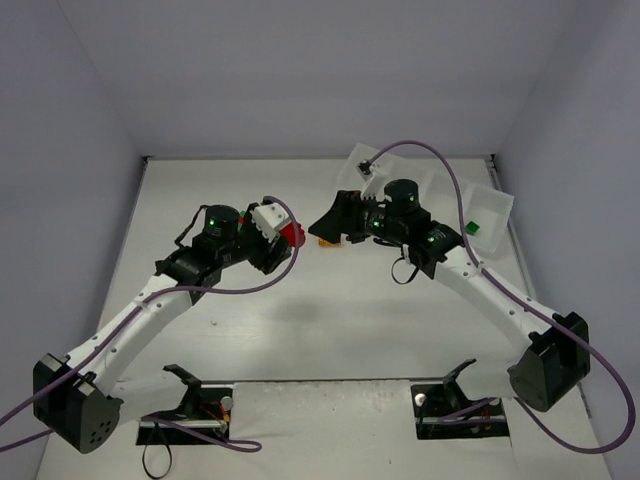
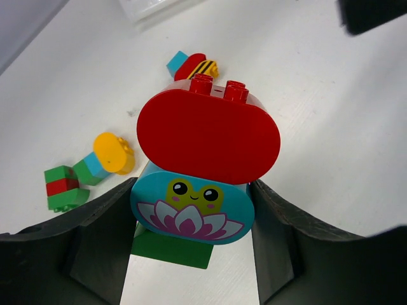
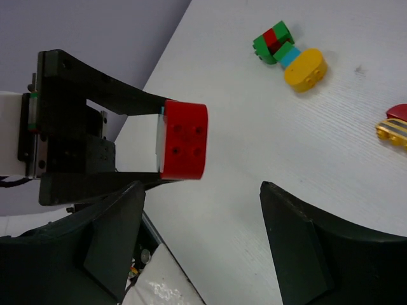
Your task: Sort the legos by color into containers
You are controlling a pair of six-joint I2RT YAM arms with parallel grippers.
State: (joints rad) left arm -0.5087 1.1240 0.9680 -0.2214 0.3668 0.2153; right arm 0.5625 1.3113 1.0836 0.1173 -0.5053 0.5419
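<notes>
— What has your left gripper (image 2: 193,213) got?

— It's closed partway on a teal brick (image 2: 191,204) with a frog printed on it, one finger on each side. A red rounded brick (image 2: 208,136) is stuck on top of it and a green brick (image 2: 172,249) beneath. All three are held together, up off the table (image 2: 331,140).

— And the right gripper (image 3: 202,185)?

— Jaws apart, nothing between them. It sits just right of the left one, facing that red brick.

— Where are the other legos?

— On the table past my left fingers. There's a green-and-red stack (image 2: 62,188) beside a yellow rounded brick (image 2: 113,152), which is joined to a small teal piece (image 2: 95,165). Farther off is a little cluster (image 2: 194,65) of teal, red and striped yellow.

— The containers?

— The tray (image 1: 497,205) lies at the far right. One green lego (image 1: 473,228) sits in the rightmost compartment I can see.
</notes>
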